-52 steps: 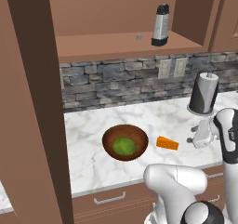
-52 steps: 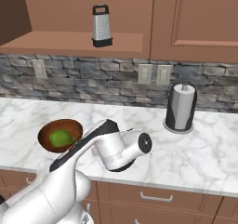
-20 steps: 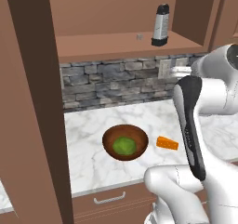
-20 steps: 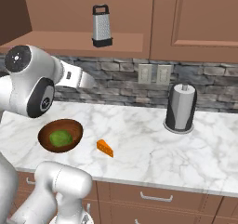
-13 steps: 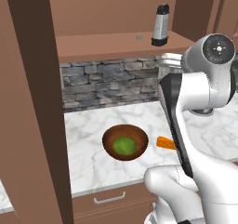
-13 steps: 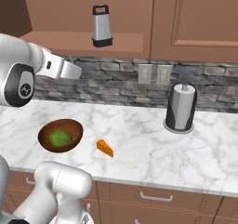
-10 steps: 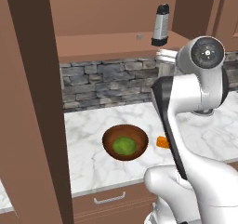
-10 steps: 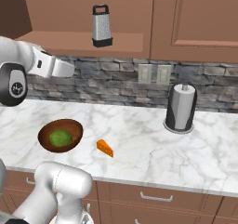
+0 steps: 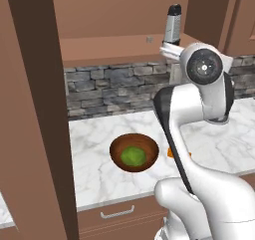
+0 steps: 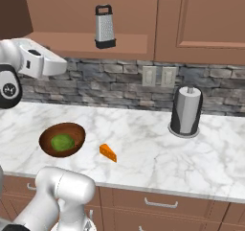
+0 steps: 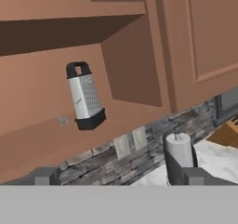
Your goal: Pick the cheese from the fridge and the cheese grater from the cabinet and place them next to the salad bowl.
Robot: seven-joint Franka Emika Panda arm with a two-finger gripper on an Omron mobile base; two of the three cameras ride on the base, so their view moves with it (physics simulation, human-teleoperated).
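Cheese grater at cabinet shelf edge

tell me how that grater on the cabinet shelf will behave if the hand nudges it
The cheese grater stands upright, tall over a small black base, so a nudge would probably tip it. Its metal sides look rigid and likely slippery. It sits near the shelf front edge, so it might fall.

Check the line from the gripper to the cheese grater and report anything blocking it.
Nothing visible blocks it. The cheese grater stands upright and alone on the open cabinet shelf, with the open gripper below and short of it in the hand view.
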